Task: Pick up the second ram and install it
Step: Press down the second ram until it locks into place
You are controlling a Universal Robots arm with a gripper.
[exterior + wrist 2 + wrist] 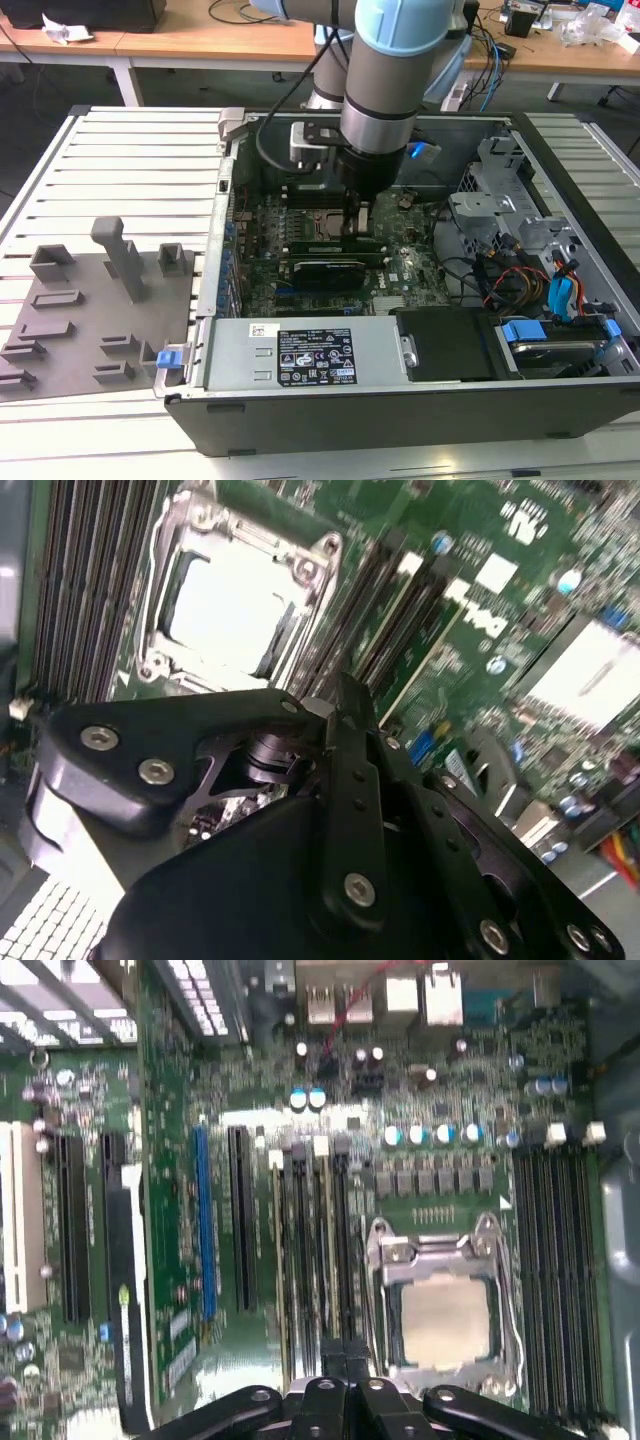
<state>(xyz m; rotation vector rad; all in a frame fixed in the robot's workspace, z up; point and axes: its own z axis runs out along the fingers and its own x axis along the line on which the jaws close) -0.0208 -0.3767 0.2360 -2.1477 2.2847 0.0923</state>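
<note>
One arm down inside an open computer case, fingers drawn together over the memory slots.

Black two-finger gripper point(356, 222) lowered onto the green motherboard point(400, 270) of the dark open-topped computer case point(400, 410), just on the exterior view's right of the square metal processor socket point(318, 222). Fingers point(332, 1365) pressed side by side with no gap visible in the first wrist view, tips over the long black plastic memory slots point(312, 1250) beside the socket. Long thin green circuit-board ram stick point(368, 240) seen as a narrow strip on edge right under the fingertips, along the slot line; cannot tell whether pinched between the pads or merely touched from above, nor how deep in its slot. Well apart, on the exterior view's left, a flat gray plastic fixture plate point(95, 320) with raised blocks on the slatted metal table point(130, 160).
</note>
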